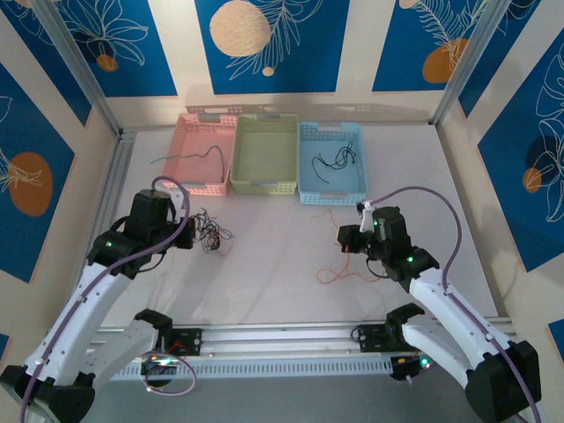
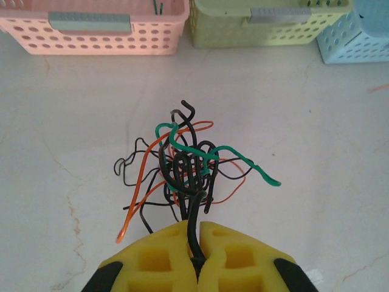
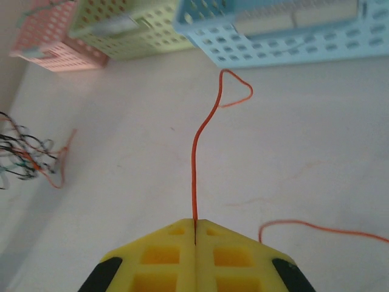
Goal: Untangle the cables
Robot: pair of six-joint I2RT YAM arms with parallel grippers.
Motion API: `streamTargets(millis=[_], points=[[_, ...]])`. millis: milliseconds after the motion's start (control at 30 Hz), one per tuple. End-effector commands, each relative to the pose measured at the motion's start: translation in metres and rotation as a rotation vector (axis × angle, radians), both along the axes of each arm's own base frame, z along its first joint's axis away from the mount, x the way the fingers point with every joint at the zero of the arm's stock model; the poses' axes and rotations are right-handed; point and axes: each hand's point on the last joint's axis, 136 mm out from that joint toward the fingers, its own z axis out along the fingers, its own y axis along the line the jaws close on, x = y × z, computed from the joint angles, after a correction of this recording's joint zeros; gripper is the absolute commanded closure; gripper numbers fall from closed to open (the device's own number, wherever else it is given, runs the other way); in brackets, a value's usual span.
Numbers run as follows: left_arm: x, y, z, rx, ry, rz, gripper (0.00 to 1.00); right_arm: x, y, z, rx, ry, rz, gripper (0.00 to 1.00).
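**Both grippers clamped on cables, near side of the baskets**
Top view: you see the left gripper (image 1: 187,234) at the cable tangle (image 1: 211,236), left of centre, and the right gripper (image 1: 345,238) well apart to the right. Left wrist: fingers pinched together on a black wire (image 2: 193,218) of the tangle. Right wrist: fingers pinched together on one orange wire (image 3: 196,152) that runs toward the far blue basket (image 3: 285,42).
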Motion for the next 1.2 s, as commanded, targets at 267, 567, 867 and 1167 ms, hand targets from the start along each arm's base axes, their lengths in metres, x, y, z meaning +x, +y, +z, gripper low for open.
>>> streamTargets(millis=[267, 567, 867, 1167], points=[[-0.002, -0.005, -0.004, -0.032, -0.004, -0.027, 1.00, 0.027, 0.065, 0.204, 0.085, -0.288, 0.209, 1.00], [-0.004, -0.008, -0.005, -0.043, -0.010, -0.043, 1.00, 0.018, 0.028, 0.104, -0.050, 0.005, 0.040, 1.00], [-0.003, -0.012, -0.009, -0.051, 0.012, -0.062, 1.00, -0.016, -0.024, -0.020, -0.050, 0.284, -0.141, 1.00], [-0.004, -0.011, -0.008, -0.049, 0.006, -0.056, 1.00, 0.006, -0.025, -0.056, -0.035, 0.377, -0.155, 0.83]])
